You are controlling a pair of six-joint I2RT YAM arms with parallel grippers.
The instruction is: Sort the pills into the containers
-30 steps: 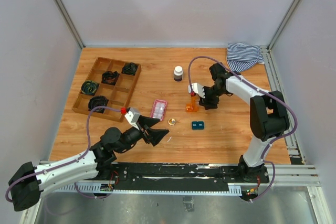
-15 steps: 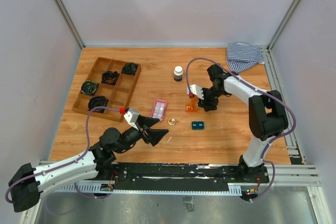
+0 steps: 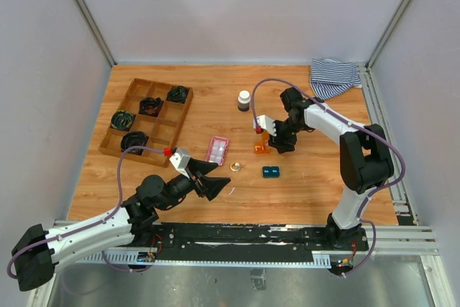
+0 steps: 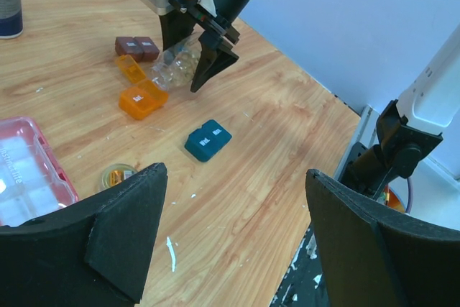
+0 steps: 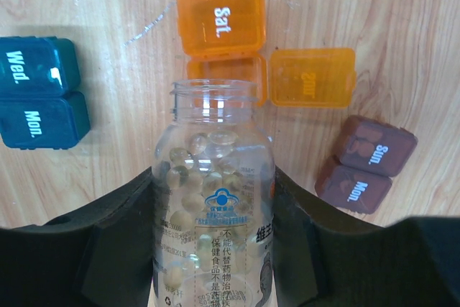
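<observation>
Wooden table (image 3: 215, 88), right gripper (image 3: 272, 138) holding bottle (image 5: 213, 199) shifted left above orange case (image 5: 221, 30)

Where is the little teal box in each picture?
Top external: teal case mid-table, right of centre.
Left wrist: teal case near the picture's middle.
Right wrist: teal case at the left edge.
Shared landmark: the orange case close beside it.

Wooden tray (image 3: 164, 131) w/ black coils (image 3: 123, 118) back-left; striped cloth (image 3: 334, 77) back-right corner
</observation>
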